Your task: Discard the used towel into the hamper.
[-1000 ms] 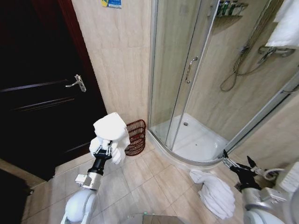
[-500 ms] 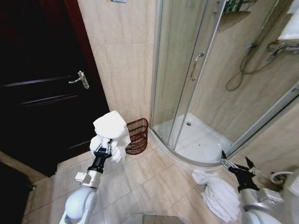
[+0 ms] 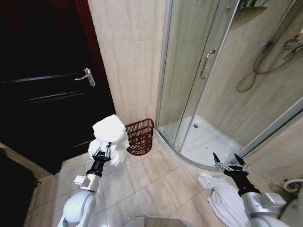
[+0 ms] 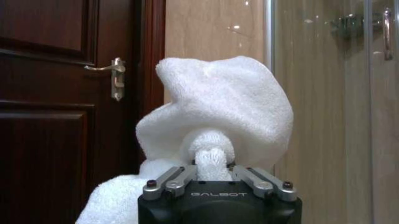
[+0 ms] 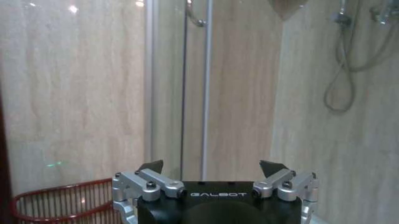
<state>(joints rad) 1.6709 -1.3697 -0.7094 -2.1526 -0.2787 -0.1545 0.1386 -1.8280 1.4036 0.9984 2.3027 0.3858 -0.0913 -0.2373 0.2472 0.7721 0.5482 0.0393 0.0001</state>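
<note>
Head view: the left gripper is clamped on a bunched white terry-cloth towel, carried aloft just beside the hamper, a small reddish-brown wire basket. This hamper stands on the tiled floor against the beige tiled wall, between the dark wooden door and the glass shower enclosure. The towel hangs on the door side of the hamper, higher than its rim and not yet over the opening.

Left wrist view: the two fingers pinch a narrow rolled neck of the towel, and the rest of the cloth billows above and spills down one side of the gripper. The grip looks secure, being taken on a compact fold, not a loose edge.

Handling, as a judgement: the towel is light, soft and limp. It will not hold a shape, so trailing folds could drape over the hamper's rim instead of falling inside. A bunched central fold, as gripped now, seems the best place to take hold.

The right gripper waits with its fingers spread and nothing between them, on the shower side of the hamper, well apart from it, above a second crumpled white towel lying on the floor.
</note>
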